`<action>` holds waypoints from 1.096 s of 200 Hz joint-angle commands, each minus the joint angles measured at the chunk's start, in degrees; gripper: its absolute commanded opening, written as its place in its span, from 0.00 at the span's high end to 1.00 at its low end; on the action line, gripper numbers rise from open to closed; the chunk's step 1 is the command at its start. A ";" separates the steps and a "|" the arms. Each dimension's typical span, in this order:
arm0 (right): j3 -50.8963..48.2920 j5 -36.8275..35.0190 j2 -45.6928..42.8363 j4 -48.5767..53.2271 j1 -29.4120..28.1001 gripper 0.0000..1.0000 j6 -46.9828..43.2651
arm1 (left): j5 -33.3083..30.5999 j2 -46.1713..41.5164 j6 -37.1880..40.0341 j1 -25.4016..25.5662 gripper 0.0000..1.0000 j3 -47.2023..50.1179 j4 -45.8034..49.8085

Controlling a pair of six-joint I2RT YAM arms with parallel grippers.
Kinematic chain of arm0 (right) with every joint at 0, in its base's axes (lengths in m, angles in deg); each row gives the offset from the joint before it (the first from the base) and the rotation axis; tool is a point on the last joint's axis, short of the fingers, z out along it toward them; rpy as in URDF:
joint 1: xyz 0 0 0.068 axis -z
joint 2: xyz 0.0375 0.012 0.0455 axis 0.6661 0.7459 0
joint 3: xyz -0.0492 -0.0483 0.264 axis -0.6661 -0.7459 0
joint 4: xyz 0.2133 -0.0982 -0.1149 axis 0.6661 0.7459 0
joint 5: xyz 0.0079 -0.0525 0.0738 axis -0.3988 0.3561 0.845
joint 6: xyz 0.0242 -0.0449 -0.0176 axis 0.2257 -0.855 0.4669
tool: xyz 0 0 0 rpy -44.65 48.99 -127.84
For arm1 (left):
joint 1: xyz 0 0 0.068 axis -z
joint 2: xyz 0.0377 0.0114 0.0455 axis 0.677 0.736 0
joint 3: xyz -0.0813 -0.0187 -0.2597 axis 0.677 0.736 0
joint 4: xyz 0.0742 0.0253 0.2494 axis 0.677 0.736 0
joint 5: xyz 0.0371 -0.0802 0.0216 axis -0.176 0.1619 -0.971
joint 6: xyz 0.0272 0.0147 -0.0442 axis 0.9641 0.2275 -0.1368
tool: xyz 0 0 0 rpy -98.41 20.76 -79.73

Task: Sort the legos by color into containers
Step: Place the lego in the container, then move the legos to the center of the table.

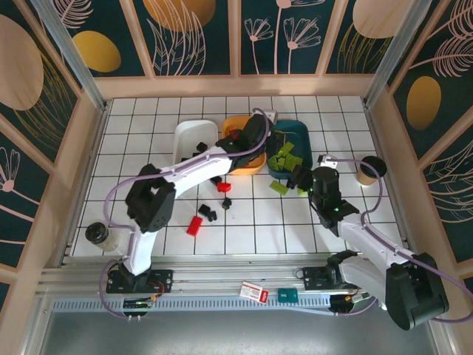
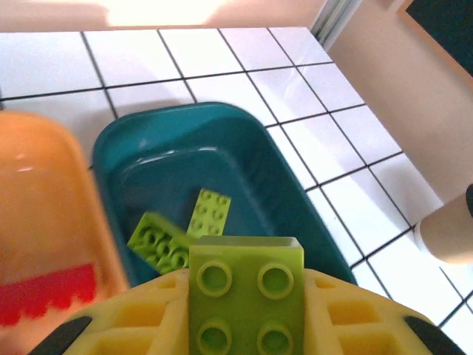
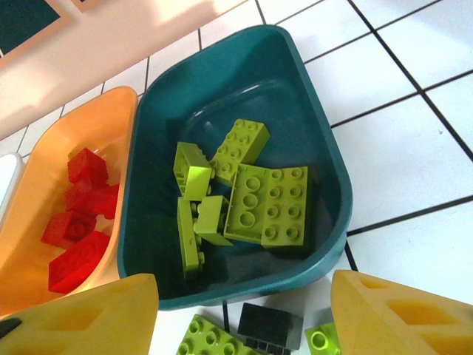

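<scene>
Around: on the desk point(image 1: 148, 133), at 6 o'clock of the trays, we see loose red bricks point(image 1: 194, 225) and black bricks point(image 1: 209, 215). A cup point(image 1: 367, 170) stands at 3 o'clock of the teal tray point(image 1: 301, 133), and a jar point(image 1: 100, 237) sits at the desk's 8 o'clock edge.
In the way: the left arm point(image 1: 192, 166) lies across the white tray point(image 1: 186, 133) and orange tray point(image 1: 230, 124), hiding part of each.
White tray: a few dark bricks, which we cannot count.
Orange tray: red pieces point(image 3: 77, 214) only.
Teal tray: green bricks point(image 3: 244, 196) in a loose heap.
Left gripper point(image 2: 245, 325): clenched on a green brick point(image 2: 245, 274), studs toward the camera, over the teal tray's edge.
Right gripper point(image 3: 244, 285): released, with nothing between the fingers. Under it a black brick point(image 3: 270, 325) and green pieces lie on the desk just at 6 o'clock of the teal tray.
</scene>
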State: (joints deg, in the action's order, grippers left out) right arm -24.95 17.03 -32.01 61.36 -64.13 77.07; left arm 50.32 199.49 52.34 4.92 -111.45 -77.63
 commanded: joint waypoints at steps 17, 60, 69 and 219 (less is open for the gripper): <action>-1.36 -0.97 -1.38 0.73 -1.02 0.36 1.55 | 5.40 11.28 -0.86 -0.69 0.75 -12.88 2.40; -1.93 -1.32 -1.49 1.09 -1.80 0.36 1.57 | 9.54 17.84 -3.89 -1.57 0.49 -21.97 2.15; -1.88 -1.31 -1.33 1.36 -1.97 0.36 1.61 | 10.49 18.38 -4.74 -1.81 0.42 -22.90 1.68; 0.93 -6.08 12.55 5.08 1.98 0.46 5.87 | 11.96 -27.58 -7.74 -1.87 0.02 34.12 -17.95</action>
State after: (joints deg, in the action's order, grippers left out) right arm -25.72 13.80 -20.10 67.24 -63.30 80.00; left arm 62.37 178.81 45.41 3.23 -86.25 -91.40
